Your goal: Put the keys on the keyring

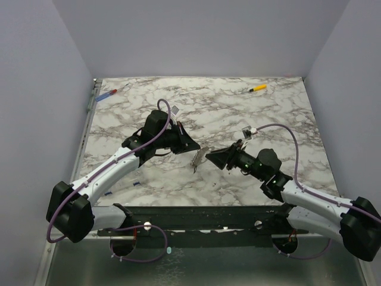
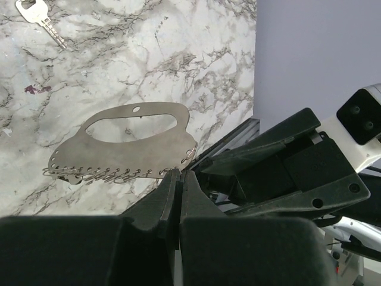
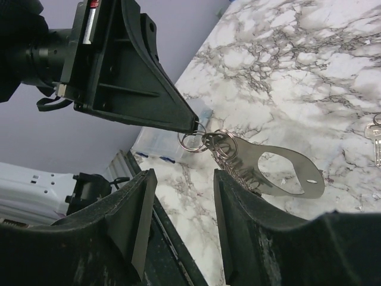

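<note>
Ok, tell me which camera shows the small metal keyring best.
Right wrist: the small shiny metal keyring hangs plainly from the shut left gripper. Left wrist shows it smaller, by that gripper's tip; top external shows only a grey speck.

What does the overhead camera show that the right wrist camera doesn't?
Only overhead: the yellow-handled tool and the blue-and-red tool near the far edge of the marble table. Only right wrist: the keyring pinched at the tip of the left hand, and the oval cut-out in the flat metal plate attached to it. Both: the left hand and that plate, over the table.
</note>
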`<action>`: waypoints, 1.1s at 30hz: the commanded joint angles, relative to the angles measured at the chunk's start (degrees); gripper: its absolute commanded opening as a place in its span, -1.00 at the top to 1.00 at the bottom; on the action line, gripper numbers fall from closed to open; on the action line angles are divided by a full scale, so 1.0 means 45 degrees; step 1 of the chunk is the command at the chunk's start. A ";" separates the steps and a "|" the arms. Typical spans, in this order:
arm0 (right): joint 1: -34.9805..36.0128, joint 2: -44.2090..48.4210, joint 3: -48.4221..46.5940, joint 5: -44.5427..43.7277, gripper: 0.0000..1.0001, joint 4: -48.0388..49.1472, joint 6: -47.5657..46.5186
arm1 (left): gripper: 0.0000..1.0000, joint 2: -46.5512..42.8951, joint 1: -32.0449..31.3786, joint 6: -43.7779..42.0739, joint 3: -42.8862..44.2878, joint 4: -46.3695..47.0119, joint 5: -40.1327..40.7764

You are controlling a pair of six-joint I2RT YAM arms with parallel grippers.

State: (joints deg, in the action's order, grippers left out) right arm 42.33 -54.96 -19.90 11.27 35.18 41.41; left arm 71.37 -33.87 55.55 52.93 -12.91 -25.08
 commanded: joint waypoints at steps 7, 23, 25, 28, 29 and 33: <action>-0.0526 -0.1426 0.0162 0.1239 -0.07 0.2023 0.0520 | 1.00 -0.0021 -0.0038 0.0275 0.0309 0.0701 -0.0442; -0.1107 -0.3063 0.0309 0.1983 -0.06 0.4461 0.1013 | 1.00 0.0191 -0.0037 0.0448 0.0299 0.1018 -0.0617; -0.1134 -0.3106 0.0249 0.2051 -0.04 0.4525 0.0992 | 1.00 0.0193 -0.0039 0.0450 0.0289 0.1039 -0.0635; -0.1161 -0.3129 0.0204 0.2086 0.05 0.4576 0.0938 | 1.00 0.0224 -0.0038 0.0472 0.0309 0.1070 -0.0650; -0.1163 -0.3123 0.0204 0.2093 0.08 0.4601 0.0948 | 1.00 0.0229 -0.0045 0.0496 0.0309 0.1069 -0.0652; -0.1186 -0.3061 0.0204 0.2040 0.25 0.4525 0.0909 | 1.00 0.0228 -0.0039 0.0509 0.0291 0.1118 -0.0647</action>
State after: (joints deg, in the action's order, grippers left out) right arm 37.36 -68.62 -19.18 19.07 53.30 45.63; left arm 72.25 -33.87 57.43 52.93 -10.33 -26.46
